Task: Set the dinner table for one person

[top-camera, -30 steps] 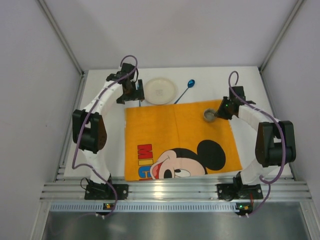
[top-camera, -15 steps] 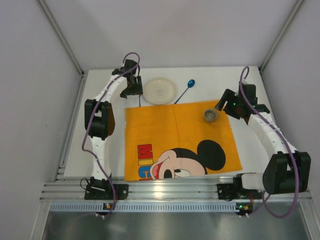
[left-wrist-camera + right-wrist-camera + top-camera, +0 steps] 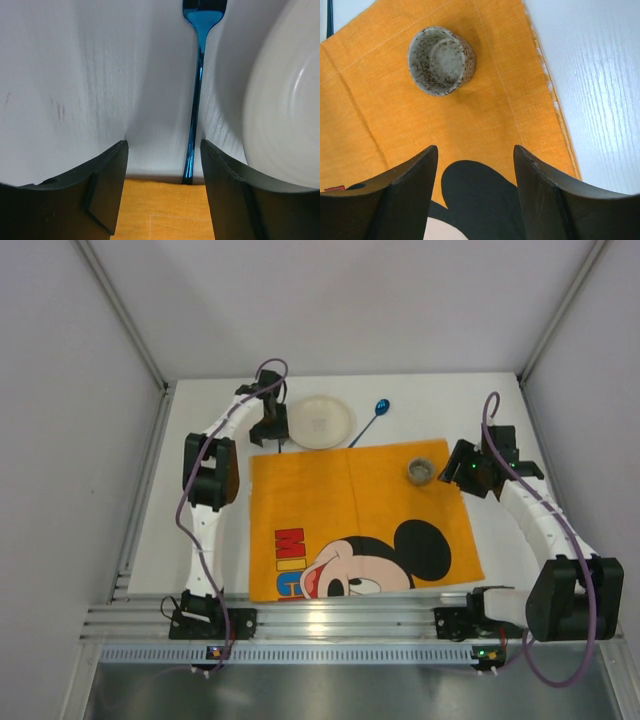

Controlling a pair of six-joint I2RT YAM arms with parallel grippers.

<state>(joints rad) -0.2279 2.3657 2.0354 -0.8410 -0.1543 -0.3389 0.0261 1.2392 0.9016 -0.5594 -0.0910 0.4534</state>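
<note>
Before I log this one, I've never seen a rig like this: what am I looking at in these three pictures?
Two robot arms are bolted to a white table. The wide picture looks down from above; the other two come from a camera on each wrist. An orange placemat carries a speckled cup; beyond it lie a white plate, a blue spoon and, seemingly, a blue fork. The left hand is open over the fork; the right hand is open near the cup. Both are empty.

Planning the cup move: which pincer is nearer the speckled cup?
Right. The right pincer sits just right of the cup; the left pincer is far off, beside the plate.
</note>
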